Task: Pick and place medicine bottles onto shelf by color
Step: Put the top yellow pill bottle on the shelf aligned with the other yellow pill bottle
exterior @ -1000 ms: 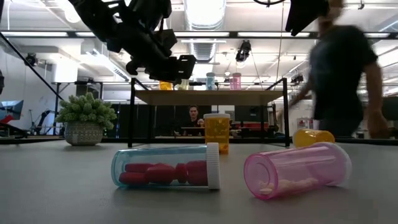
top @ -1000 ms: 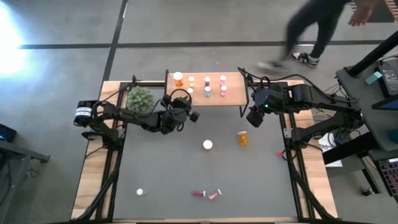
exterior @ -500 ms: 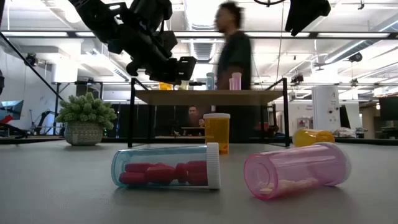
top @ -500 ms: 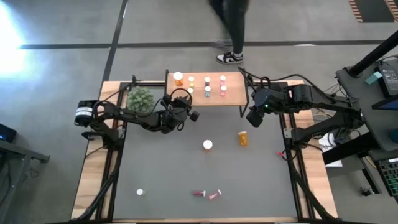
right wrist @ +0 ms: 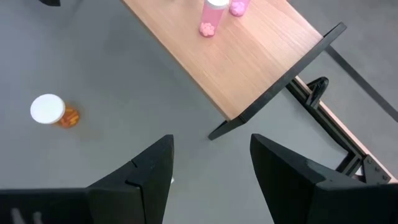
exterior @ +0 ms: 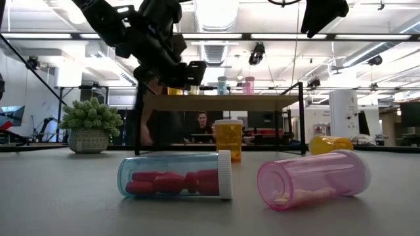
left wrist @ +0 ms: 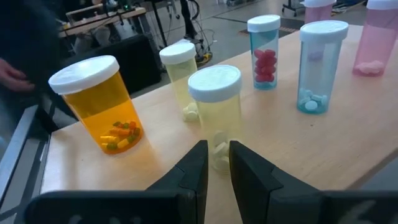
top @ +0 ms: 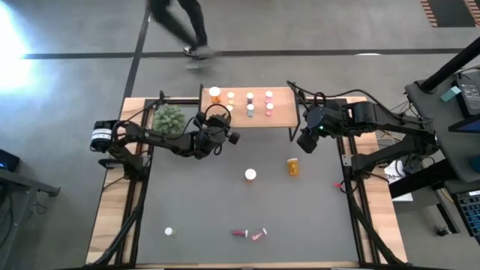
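The light-wood shelf [top: 281, 112] stands at the table's far edge with several white-capped medicine bottles upright on its board: an orange one [left wrist: 99, 102], two yellowish ones [left wrist: 214, 102], a blue one with red pills [left wrist: 265, 53], and others. My left gripper [left wrist: 217, 155] is shut, level, with its fingertips right in front of the nearer yellowish bottle. My right gripper [right wrist: 211, 168] hangs open, high over the table by the shelf's right end [top: 306, 142], with nothing between its fingers. My left gripper has its shut fingertips [left wrist: 200, 152] against or just short of the lower wall [left wrist: 219, 149] of the nearer yellowish bottle, coming level from the table's near side. I cannot tell whether they touch. The bottle stands upright on the shelf board.
Loose bottles are on the grey table: an upright orange one [top: 250, 175], an orange one lying [top: 292, 166], a red-pill one [exterior: 174, 176] and a pink one [exterior: 314, 178] lying near the front edge, and a small one [top: 169, 232]. A green plant [top: 169, 118] stands left of the shelf.
Both arms have kept still. A person has walked along the floor beyond the table's far edge, from right to left.
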